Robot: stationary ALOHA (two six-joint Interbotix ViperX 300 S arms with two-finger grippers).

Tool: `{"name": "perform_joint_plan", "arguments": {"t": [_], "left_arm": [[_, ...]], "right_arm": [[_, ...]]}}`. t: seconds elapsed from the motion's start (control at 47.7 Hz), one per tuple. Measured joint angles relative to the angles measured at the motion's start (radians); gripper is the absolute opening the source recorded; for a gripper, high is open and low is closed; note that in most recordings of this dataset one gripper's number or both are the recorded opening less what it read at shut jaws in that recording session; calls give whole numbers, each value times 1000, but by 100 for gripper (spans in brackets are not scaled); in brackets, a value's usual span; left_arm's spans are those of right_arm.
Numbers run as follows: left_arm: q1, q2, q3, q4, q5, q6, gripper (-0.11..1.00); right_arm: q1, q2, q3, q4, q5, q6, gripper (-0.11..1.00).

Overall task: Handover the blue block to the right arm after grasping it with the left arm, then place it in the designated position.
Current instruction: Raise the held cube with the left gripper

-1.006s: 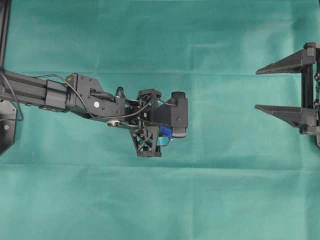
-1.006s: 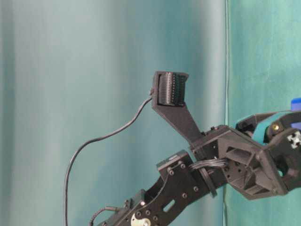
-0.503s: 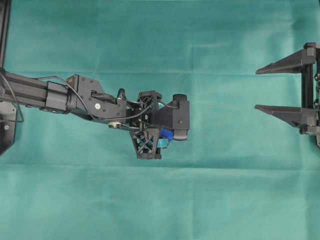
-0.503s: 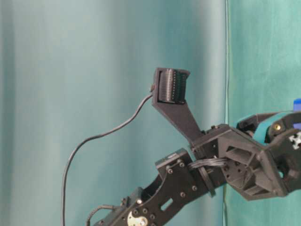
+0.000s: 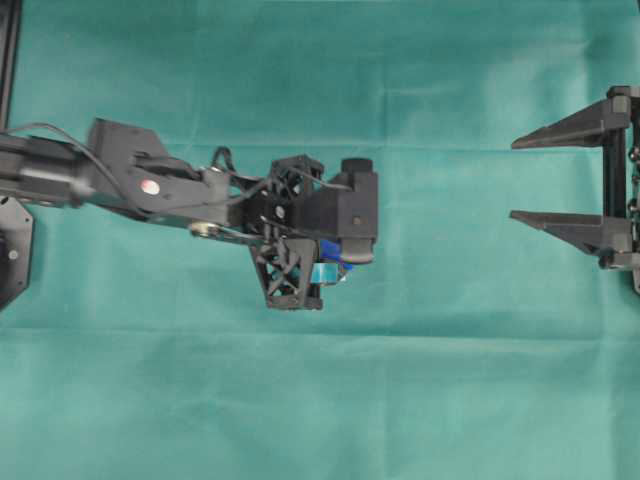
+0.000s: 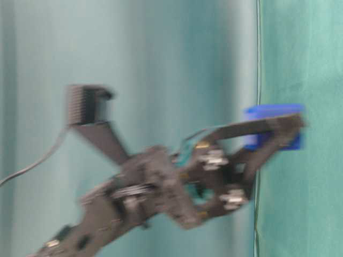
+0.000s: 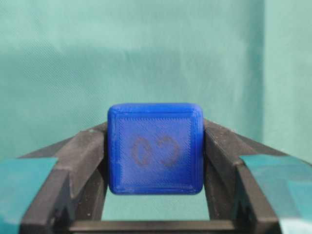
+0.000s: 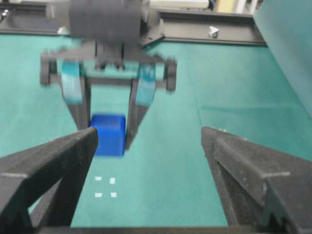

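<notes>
1. The left gripper (image 7: 155, 161) is clamped on the blue block (image 7: 155, 148). In the left wrist view the teal-taped fingers (image 7: 273, 187) press both side faces squarely, and the face with the faint darker mark looks at the camera.

2. The block is off the bench (image 5: 300, 400). In the table-level view, which is blurred, it sits at the tip of the left arm (image 5: 150, 190) against the green backdrop.

3. Seen from overhead, the block (image 5: 333, 254) peeks out under the wrist camera near the middle of the cloth. The right gripper (image 5: 515, 180) waits well apart at about 3 o'clock from it, its plain black fingers (image 5: 560, 128) spread wide and gripping nothing.

4. The step in hand looks like lifting the block straight up for the handover. To do it well, I would bring the block in between the spread black fingers level and centred, so that they close on the free faces.

5. The left grip should probably not let go until the right fingers have closed firmly; a skewed approach risks a corner pinch and a dropped cube.

6. In the right wrist view the block (image 8: 108, 134) hangs at about 12 o'clock from the designated position (image 8: 106, 187), four small white marks on the cloth.

7. No container shows in any view.
</notes>
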Motion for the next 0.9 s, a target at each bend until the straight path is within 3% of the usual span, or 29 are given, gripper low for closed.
{"name": "perform_joint_plan", "arguments": {"t": [0.503, 0.901], "left_arm": [[0, -150, -107, 5, 133, 8, 47], [5, -192, -221, 9, 268, 12, 47]], "right_arm": [[0, 0, 0, 0, 9, 0, 94], [0, 2, 0, 0, 9, 0, 94]]}}
